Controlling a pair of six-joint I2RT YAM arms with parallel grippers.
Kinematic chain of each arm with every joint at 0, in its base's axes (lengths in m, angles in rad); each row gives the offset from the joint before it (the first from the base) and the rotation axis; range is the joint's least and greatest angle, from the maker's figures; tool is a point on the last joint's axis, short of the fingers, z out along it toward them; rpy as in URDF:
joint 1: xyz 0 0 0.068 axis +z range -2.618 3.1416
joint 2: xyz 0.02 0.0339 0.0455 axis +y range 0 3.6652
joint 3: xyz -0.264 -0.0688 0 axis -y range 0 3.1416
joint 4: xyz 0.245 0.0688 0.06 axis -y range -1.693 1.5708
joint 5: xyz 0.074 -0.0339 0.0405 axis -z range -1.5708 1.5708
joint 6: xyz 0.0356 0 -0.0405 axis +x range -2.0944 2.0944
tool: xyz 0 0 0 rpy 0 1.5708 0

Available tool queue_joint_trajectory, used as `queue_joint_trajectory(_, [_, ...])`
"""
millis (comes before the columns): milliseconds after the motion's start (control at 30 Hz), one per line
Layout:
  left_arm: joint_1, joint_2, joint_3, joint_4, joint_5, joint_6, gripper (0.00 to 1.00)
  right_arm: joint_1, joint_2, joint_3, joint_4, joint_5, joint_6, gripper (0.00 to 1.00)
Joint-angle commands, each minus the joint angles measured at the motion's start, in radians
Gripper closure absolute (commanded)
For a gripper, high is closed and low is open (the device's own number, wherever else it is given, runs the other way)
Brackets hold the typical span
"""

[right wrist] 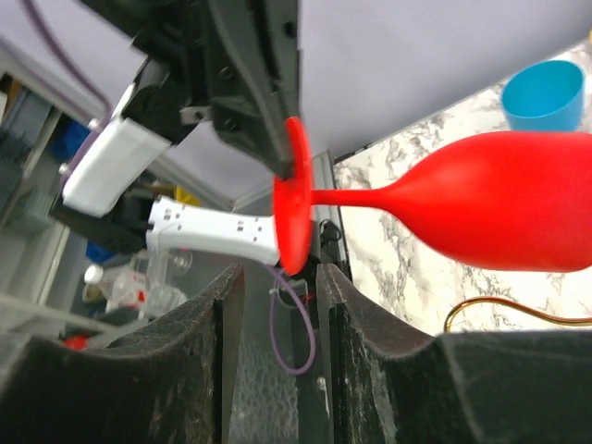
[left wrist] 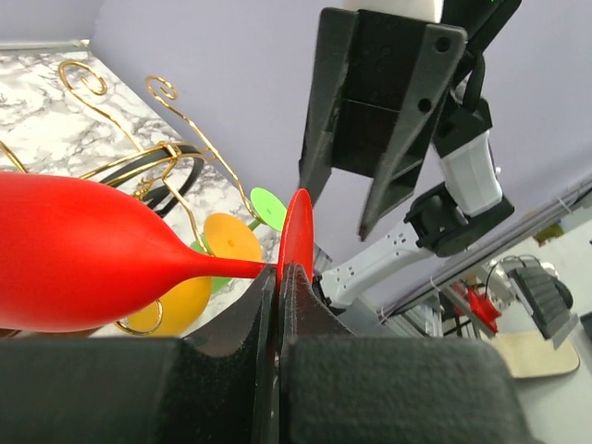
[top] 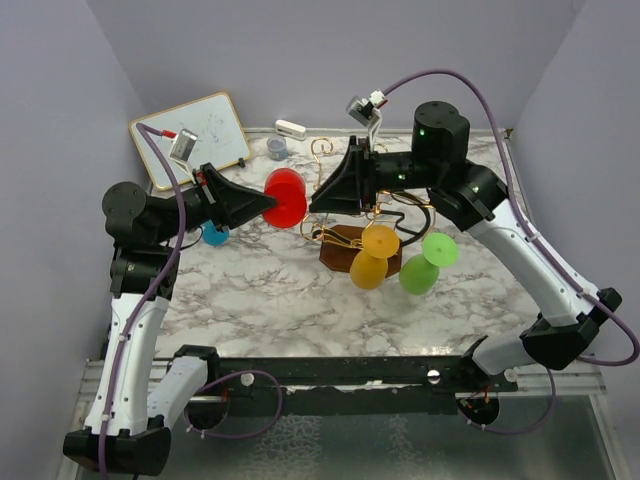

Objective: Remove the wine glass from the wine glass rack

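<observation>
The left arm is reaching in from the left, its forearm running roughly level above the surface (top: 260, 290). The left pincer (top: 262, 204) is pointing right, with its jaws pressing together on the edge of the foot of the red glass (top: 285, 197). The right arm is bending in from the right, elbow high, and is passing over the rack (top: 338, 250). The right pincer (top: 318, 197) is pointing left at that same foot, its fingers standing apart with the foot's rim just beyond their gap. The glass is hanging in the air between the two pincers, left of the rack and apart from its gold hooks; its exact tilt is hard to judge. It is showing as glossy, opaque red, with a rounded bowl, a thin stem and a flat round foot. An orange glass (top: 375, 255) and a green glass (top: 425, 265) are hanging on the rack, foot uppermost.
</observation>
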Motion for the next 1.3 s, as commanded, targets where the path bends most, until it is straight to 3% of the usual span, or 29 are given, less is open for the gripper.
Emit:
queue_joint_trajectory(0, [-0.007,0.006,0.039,0.008,0.107,0.082,1.00,0.006,0.007,0.038,-0.100,-0.149,-0.120,0.63])
queue_joint_trajectory(367, [-0.007,0.020,0.074,-0.062,0.123,0.126,1.00,0.098,0.136,0.195,-0.277,-0.042,-0.219,0.69])
queue_joint_trajectory(933, [-0.008,0.005,0.088,-0.098,0.143,0.147,1.00,0.108,0.148,0.207,-0.369,0.059,-0.288,0.71])
queue_joint_trajectory(1267, [-0.008,-0.002,0.080,-0.085,0.139,0.132,1.00,0.108,0.188,0.247,-0.390,0.016,-0.301,0.69])
